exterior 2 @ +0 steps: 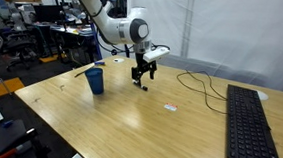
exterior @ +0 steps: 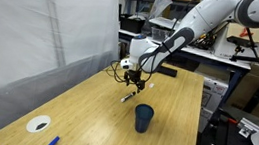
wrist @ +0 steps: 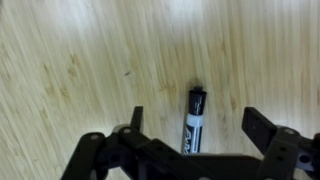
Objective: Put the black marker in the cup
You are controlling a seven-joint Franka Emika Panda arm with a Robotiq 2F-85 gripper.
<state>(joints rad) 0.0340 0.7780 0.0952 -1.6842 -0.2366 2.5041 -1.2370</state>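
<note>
Look first at the gripper; hangs a little way above the wooden table, spread wide open, holding nothing, touching nothing as far as can be told. Next find the black marker; lies flat on the wood, right under the gripper; in the wrist view, sits in the gap between the two fingers, close to the middle, apart from both. Runs up and down in that view, with the black cap end toward the top and the lower end hidden behind the gripper's own body; leans only a tiny bit; cuts across the line from finger to finger almost squarely, so lined up well for a pinch across its thin side. Probably calls for a straight drop down and then a squeeze; no big turn of the wrist, no big slide sideways; likely to roll if bumped by one finger first. Now look for the cup; stands upright on the table with its open mouth up, near the black marker but not touching; in an exterior view, lies past the black marker on the side away from the gripper; so probably a lift and a short carry that way.
</note>
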